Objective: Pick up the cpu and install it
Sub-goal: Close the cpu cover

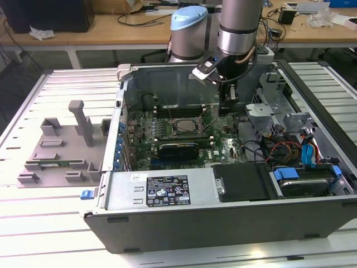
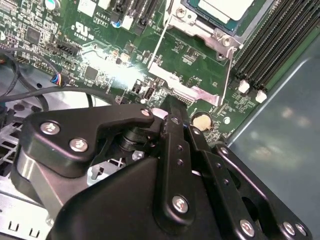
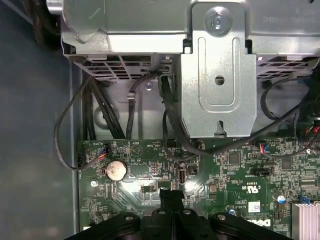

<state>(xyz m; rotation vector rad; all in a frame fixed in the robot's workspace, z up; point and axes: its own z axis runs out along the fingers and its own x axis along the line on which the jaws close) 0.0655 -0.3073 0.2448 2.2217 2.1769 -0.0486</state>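
Observation:
The cpu, a silver-topped square chip with a pale rim, lies in the motherboard socket inside the open computer case. The socket's metal frame surrounds the cpu, and thin wire levers run beside it. My gripper hangs low over the board, to the exterior view's right of the socket. Its black fingers are pressed together with nothing between them, the tips just above the board beside a metal tab. The gripper's tips are near the coin battery.
A metal drive cage with black cables stands just beyond the gripper. Memory slots flank the socket. The power supply fills the case front. A grey fixture tray lies on the table at the exterior view's left.

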